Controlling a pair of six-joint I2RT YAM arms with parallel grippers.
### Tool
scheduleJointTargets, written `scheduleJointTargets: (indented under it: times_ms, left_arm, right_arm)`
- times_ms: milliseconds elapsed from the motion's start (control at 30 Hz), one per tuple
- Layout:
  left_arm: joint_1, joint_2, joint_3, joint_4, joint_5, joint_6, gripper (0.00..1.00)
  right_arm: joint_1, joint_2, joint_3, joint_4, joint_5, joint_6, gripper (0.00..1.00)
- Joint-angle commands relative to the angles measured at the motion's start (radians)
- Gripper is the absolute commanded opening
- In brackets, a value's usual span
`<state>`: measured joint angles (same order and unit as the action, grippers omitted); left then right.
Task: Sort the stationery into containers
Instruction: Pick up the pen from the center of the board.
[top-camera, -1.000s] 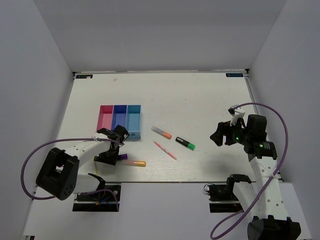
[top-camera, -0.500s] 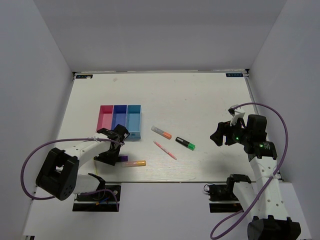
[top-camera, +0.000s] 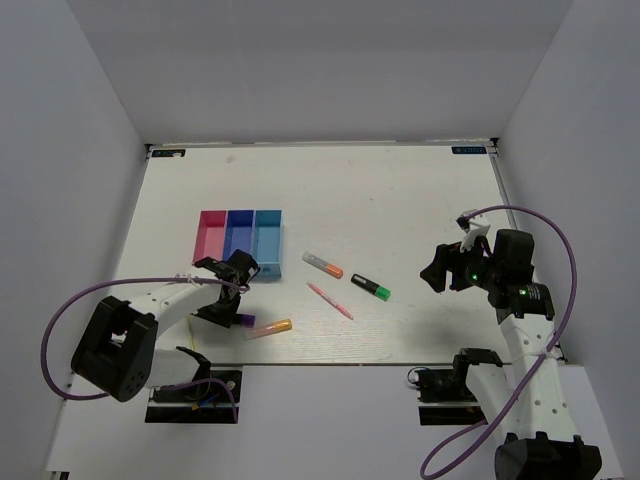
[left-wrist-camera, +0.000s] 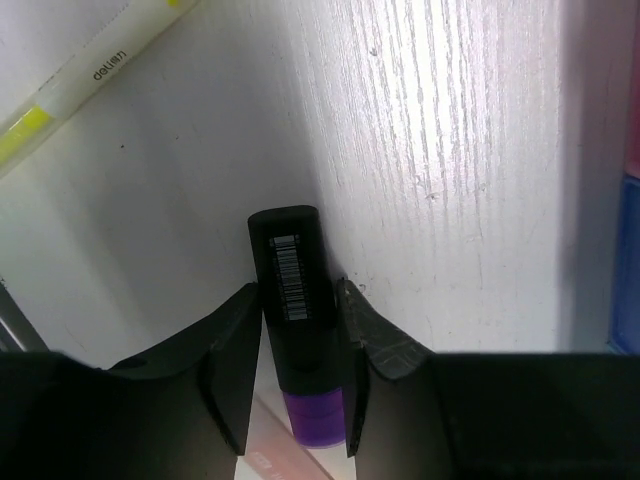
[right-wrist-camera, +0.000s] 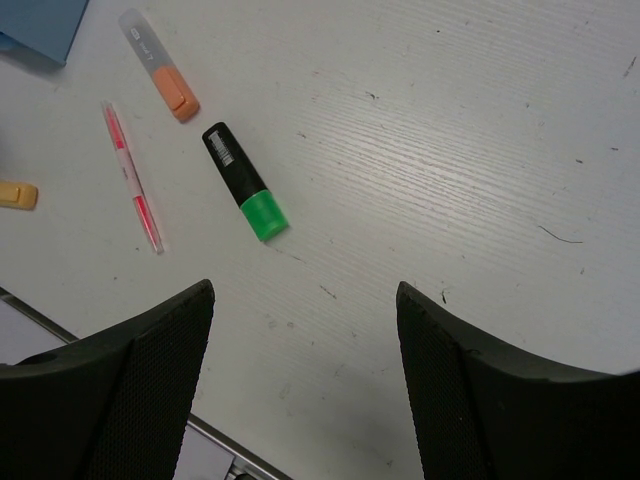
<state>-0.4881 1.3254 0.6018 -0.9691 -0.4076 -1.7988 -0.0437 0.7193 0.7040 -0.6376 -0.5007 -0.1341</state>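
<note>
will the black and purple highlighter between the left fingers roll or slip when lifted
The black and purple highlighter looks like short hard plastic, so probably stiff and light. Its flattish faces suggest little rolling. The left gripper clamps the smooth barrel near the purple end, so the far end may dip or slip slightly.

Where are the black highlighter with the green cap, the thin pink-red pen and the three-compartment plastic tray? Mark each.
black highlighter with the green cap (right-wrist-camera: 243, 178): right wrist view, black barrel.
thin pink-red pen (right-wrist-camera: 131, 178): right wrist view, mid-shaft.
three-compartment plastic tray (top-camera: 268, 245): top view, light blue compartment's bare floor.
</note>
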Motion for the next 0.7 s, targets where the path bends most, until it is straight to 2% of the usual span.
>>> scheduleJointTargets:
  times_ms: [0, 233, 333, 500, 667]
  left_arm:
    - [0.005, 0.179, -0.266, 0.402, 0.150, -0.096, 0.38]
    - [0.005, 0.153, -0.228, 0.396, 0.132, -0.021, 0.10]
    - [0.002, 0.109, -0.163, 0.310, 0.087, 0.058, 0.00]
    - [-0.021, 0.008, -0.036, 0.147, -0.034, 0.198, 0.00]
    - [-0.041, -0.072, 0.029, 0.040, -0.123, 0.334, 0.00]
  right_arm:
    - [0.005, -0.011, -0.003, 0.012, -0.010, 0.004, 0.76]
    - [0.005, -0.011, -0.001, 0.010, -0.010, 0.004, 0.76]
    - [0.005, -0.009, -0.003, 0.012, -0.009, 0.005, 0.76]
    - [0.005, -0.011, -0.005, 0.012, -0.012, 0.004, 0.76]
    - [0.005, -0.008, -0.005, 0.013, -0.015, 0.004, 0.76]
